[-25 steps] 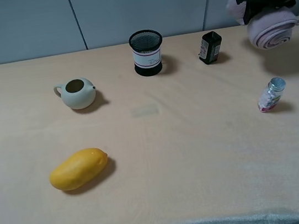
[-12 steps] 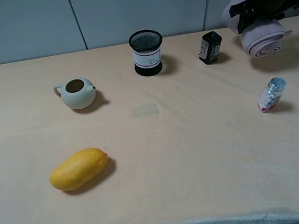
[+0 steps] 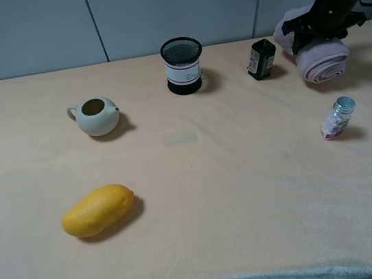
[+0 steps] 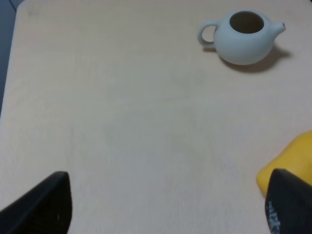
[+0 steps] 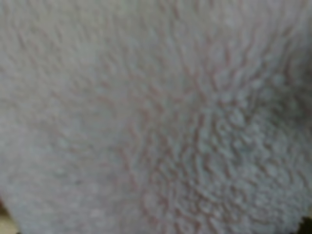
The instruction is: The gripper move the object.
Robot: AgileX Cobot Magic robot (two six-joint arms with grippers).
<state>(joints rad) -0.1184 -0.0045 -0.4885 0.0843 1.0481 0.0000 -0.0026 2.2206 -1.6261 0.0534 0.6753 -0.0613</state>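
Note:
The object, a pale mauve-pink rolled towel (image 3: 325, 62), hangs at the back right of the table, low over the surface or just touching it; I cannot tell which. My right gripper (image 3: 320, 25), black and chunky, is shut on its cinched middle from above. In the right wrist view the towel's fuzzy pile (image 5: 156, 117) fills the whole picture and hides the fingers. My left gripper (image 4: 165, 209) stands open over bare table, its two black fingertips (image 4: 46, 204) far apart with nothing between them.
A yellow mango (image 3: 97, 209) lies front left, a pale teapot (image 3: 96, 116) behind it. A black mesh cup (image 3: 182, 65) and a dark bottle (image 3: 261, 59) stand at the back, the bottle close to the towel's left. A small upright bottle (image 3: 337, 118) is in front of the towel.
My right gripper has carried the towel leftward and down, from the far right corner toward the tabletop near the dark bottle. Nothing else has moved.

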